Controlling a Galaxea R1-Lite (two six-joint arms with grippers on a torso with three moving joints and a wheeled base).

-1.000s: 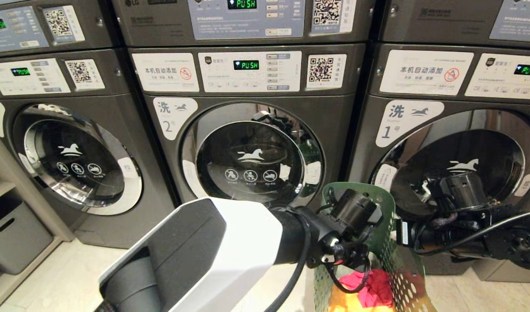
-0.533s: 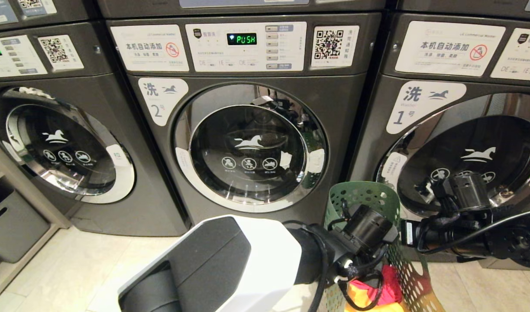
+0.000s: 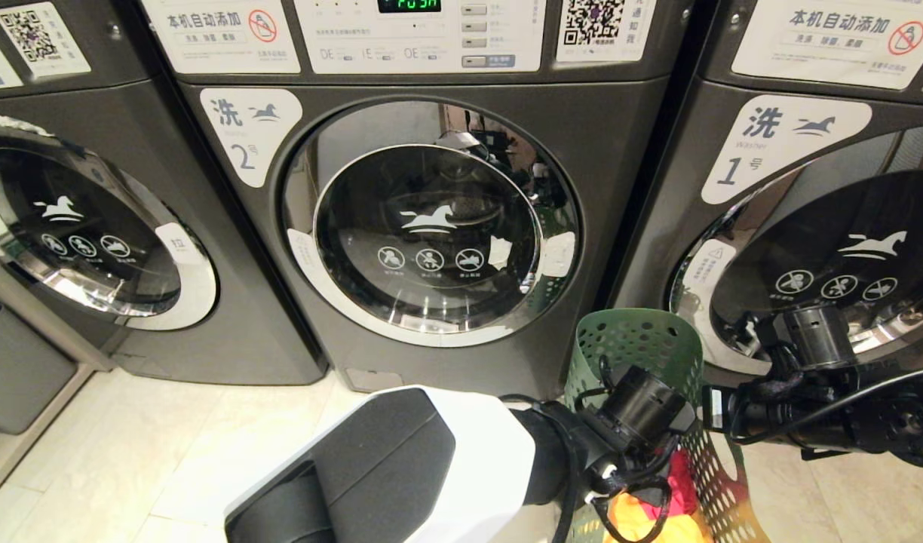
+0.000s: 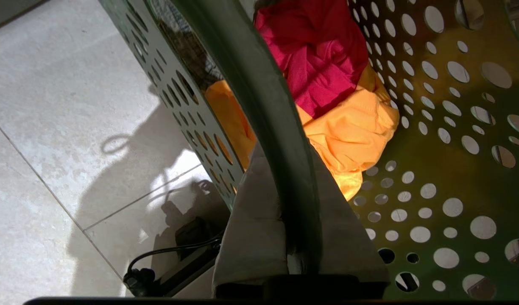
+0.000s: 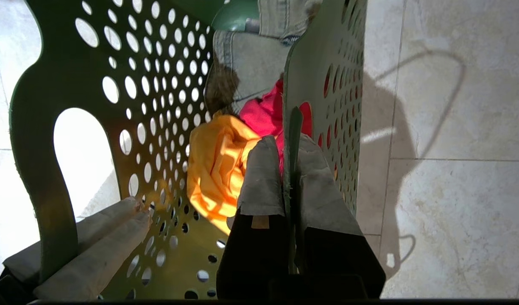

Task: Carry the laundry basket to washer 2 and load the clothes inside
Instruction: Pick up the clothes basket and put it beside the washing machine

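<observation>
The dark green perforated laundry basket (image 3: 642,343) hangs low in front of me, between washer 2 and washer 1. My left gripper (image 4: 285,159) is shut on its rim (image 4: 259,84) on one side. On the opposite wall (image 5: 323,80), my right gripper (image 5: 287,142) is shut on the rim too. Inside lie the clothes: a yellow garment (image 4: 352,135), a pink-red one (image 4: 314,55) and a grey denim one (image 5: 251,63). Washer 2 (image 3: 401,362) stands straight ahead with its round glass door (image 3: 431,226) closed.
Washer 1 (image 3: 808,249) is to the right behind the basket, and washer 3 (image 3: 77,226) to the left, both doors closed. A grey bin (image 3: 9,369) sits on a low shelf at far left. Pale tiled floor (image 3: 205,445) lies before the washers.
The whole head view has swung downward, so the washers sit higher in the picture and look closer. Both grippers keep their hold on the basket rim.
</observation>
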